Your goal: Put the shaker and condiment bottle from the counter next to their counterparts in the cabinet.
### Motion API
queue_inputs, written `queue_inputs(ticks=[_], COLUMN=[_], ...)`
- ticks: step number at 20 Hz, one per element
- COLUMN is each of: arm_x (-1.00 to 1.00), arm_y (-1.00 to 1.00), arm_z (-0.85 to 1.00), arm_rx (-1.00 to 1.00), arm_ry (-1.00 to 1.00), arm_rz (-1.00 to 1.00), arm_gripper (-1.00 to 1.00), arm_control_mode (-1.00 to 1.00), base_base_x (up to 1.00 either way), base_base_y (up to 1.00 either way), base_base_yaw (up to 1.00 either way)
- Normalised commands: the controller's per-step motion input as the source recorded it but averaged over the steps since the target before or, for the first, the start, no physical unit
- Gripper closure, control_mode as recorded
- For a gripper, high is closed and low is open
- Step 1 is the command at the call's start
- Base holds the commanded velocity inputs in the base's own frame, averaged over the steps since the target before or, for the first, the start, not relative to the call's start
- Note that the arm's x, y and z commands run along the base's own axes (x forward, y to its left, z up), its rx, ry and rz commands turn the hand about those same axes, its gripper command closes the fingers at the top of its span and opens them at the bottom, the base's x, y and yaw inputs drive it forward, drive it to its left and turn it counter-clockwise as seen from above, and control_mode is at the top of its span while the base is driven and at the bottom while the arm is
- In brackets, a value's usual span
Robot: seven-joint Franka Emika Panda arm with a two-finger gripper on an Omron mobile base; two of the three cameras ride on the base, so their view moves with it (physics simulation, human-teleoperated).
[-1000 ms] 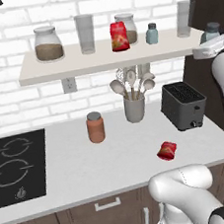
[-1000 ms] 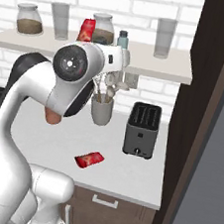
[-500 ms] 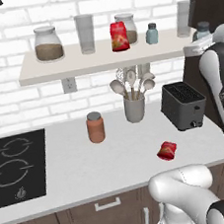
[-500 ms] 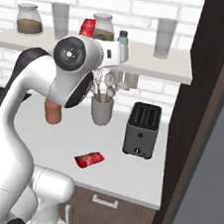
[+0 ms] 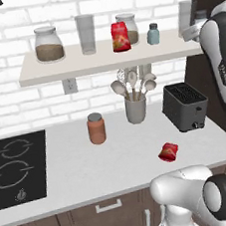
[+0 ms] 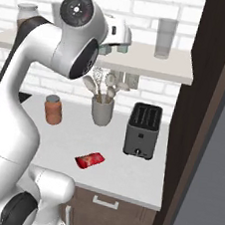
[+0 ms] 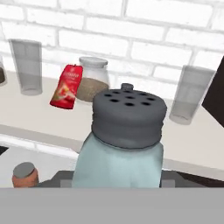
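Two shakers: near shaker (image 7: 127, 144) between the fingers of the gripper (image 6: 114, 47), far shaker (image 5: 153, 34) just beyond it. Two red bottles: upright bottle (image 5: 120, 36) beyond the gripper, fallen bottle (image 5: 168, 151) well below. Two glass jars (image 5: 49, 43) (image 5: 129, 25). Two drinking glasses (image 5: 86, 34) (image 5: 186, 18). One orange-brown jar (image 5: 96, 128), one toaster (image 5: 184, 106).

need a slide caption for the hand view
Pale blue shaker with its grey perforated cap looms close to the camera, facing the shelf with a red bottle, jar and glasses.
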Motion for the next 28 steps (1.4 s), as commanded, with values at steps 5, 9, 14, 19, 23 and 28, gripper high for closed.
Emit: queue_inputs(ticks=[5, 9, 14, 19, 23, 28], arm_x=[0.00, 0.00, 0.00, 0.11, 0.26, 0.19], arm_y=[0.00, 0.00, 0.18, 0.05, -0.17, -0.05], arm_z=[-0.27, -0.51, -0.26, -0.19, 0.00, 0.03], arm_rx=[-0.04, -0.16, -0.03, 0.01, 0.15, 0.05], arm_ry=[-0.19, -0.35, -0.05, 0.14, 0.19, 0.05], arm_rz=[0.00, 0.00, -0.02, -0.01, 0.00, 0.00], arm_gripper=[1.00, 1.00, 1.00, 1.00, 1.00, 1.00], arm_control_mode=[-1.00, -1.00, -1.00, -1.00, -1.00, -1.00], base_base_x=[0.00, 0.00, 0.00, 0.00, 0.00, 0.00], base_base_y=[0.00, 0.00, 0.00, 0.00, 0.00, 0.00], base_base_yaw=[0.00, 0.00, 0.00, 0.00, 0.00, 0.00])
